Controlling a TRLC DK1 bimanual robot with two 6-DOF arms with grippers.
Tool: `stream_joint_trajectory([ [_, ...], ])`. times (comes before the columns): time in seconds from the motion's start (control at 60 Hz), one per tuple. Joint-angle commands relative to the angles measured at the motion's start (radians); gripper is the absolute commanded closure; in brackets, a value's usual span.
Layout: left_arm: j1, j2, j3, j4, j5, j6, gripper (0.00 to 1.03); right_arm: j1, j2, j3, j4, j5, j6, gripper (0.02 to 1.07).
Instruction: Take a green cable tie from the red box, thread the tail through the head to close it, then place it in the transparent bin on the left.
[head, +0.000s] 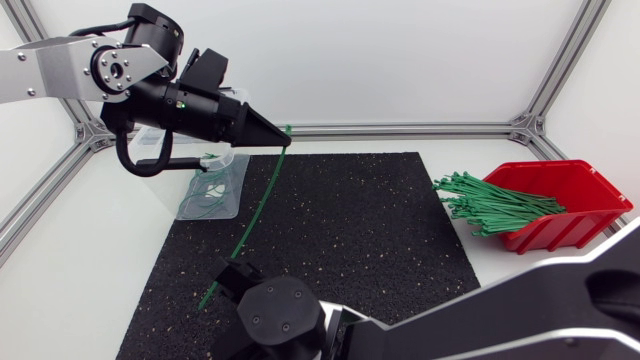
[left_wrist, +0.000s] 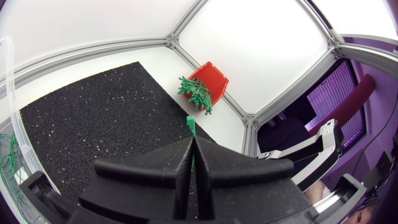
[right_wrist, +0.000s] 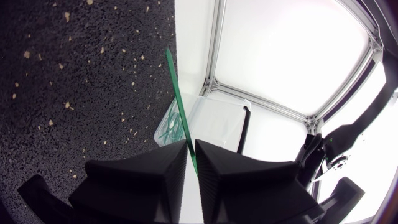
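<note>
The left jaws are pressed together at their tips on the head end of a green cable tie (head: 258, 205) (left_wrist: 190, 124) (right_wrist: 177, 93), and the small square head pokes out just past them. The right jaws stand a narrow slit apart, with the strap running through that slit and gripped from both sides near the tail. A short tip of the tail sticks out beyond them.

Between the two grips the tie runs as one long, slightly bowed line above a black speckled mat (head: 360, 230). The left arm (head: 60, 70) holds its end high at the mat's far edge, and the right arm (head: 500, 310) reaches across to hold the other end low at the near edge.

Just beside the left jaws, at the mat's left edge, sits the transparent bin (head: 235, 165) (right_wrist: 211, 109) with a few green ties (head: 208, 190) inside. Well apart, on the white tabletop (head: 400, 80) to the right of the mat, the red box (head: 570, 195) (left_wrist: 214, 78) holds a bundle of straight green ties (head: 490, 200) (left_wrist: 196, 94) that fans out over its rim toward the mat.
</note>
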Motion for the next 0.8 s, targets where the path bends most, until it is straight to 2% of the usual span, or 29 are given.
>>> stream_joint_trajectory([
  [0.0,0.004,-0.032,-0.031,-0.009,0.007,0.019,1.0,-0.007,-0.032,0.022,-0.007,0.0,0.022,0.91],
  [0.783,0.001,-0.046,-0.033,-0.007,0.008,0.021,1.0,0.063,0.039,-0.012,0.005,0.016,0.048,0.89],
])
